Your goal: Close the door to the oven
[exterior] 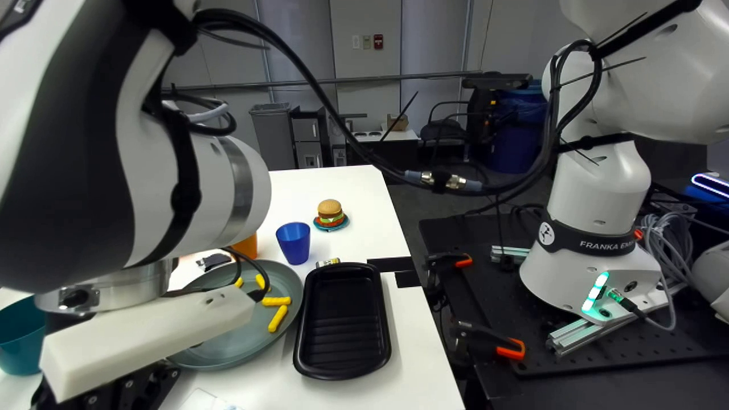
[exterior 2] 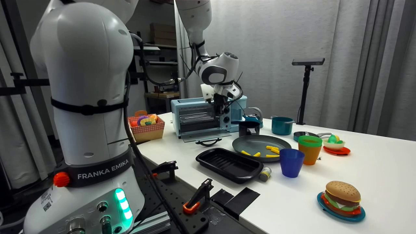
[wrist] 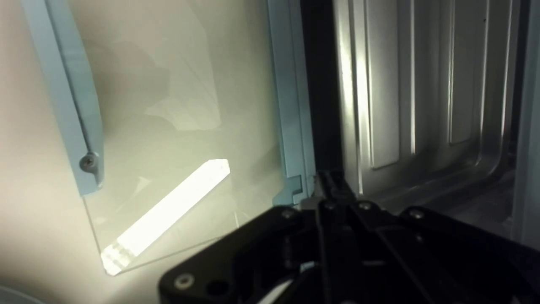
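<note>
The light-blue toy oven (exterior 2: 201,101) stands at the back of the white table in an exterior view. Its glass door (exterior 2: 206,136) is folded down, nearly flat in front of the opening. In the wrist view the clear door pane (wrist: 168,169) is at left, and the oven's ribbed metal inside (wrist: 422,84) is at right. My gripper (wrist: 331,181) is shut and empty, its tips over the dark gap near the door's hinge side. In an exterior view the gripper (exterior 2: 219,112) is at the oven's front, near the knobs. Whether the tips touch the oven is unclear.
A black curved handle (exterior 2: 208,142) lies before the door. A dark mug (exterior 2: 249,129), grey plate (exterior 2: 256,143) and black tray (exterior 2: 229,164) are nearby. A basket (exterior 2: 146,131) stands beside the oven. Cups, a burger and a teal pot (exterior 2: 282,126) are farther along.
</note>
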{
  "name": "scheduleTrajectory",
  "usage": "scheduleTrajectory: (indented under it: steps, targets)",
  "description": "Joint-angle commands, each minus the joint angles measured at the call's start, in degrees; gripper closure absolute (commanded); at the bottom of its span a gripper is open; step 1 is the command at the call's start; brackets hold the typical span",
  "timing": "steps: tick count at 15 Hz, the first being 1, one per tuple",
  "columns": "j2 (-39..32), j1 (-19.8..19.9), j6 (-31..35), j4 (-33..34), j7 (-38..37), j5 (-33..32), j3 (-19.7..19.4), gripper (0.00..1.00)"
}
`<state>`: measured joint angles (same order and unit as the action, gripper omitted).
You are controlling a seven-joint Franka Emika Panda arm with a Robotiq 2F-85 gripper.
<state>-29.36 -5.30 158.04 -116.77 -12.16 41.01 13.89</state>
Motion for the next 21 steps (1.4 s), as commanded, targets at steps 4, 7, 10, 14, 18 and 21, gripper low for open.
scheduleTrajectory:
  steps: [4,7,10,14,18,21]
  targets:
    - [-1.39,2.08,-0.79,4.48,2.89,4.94,2.28,1.00]
    - [-1.65,1.96,-1.12,5.16,3.75,6.14,1.93,1.00]
    - [-1.14,1.21,-1.66,4.26,2.78,4.70,0.58,1.00]
    - [-0.28,0.71,-1.66,2.97,1.87,3.98,-0.31,1.00]
    - [1.25,-0.06,-1.64,1.06,0.50,2.93,-1.47,1.00]
    - [3.13,-1.07,-1.73,-1.15,-1.51,0.77,-3.40,1.00]
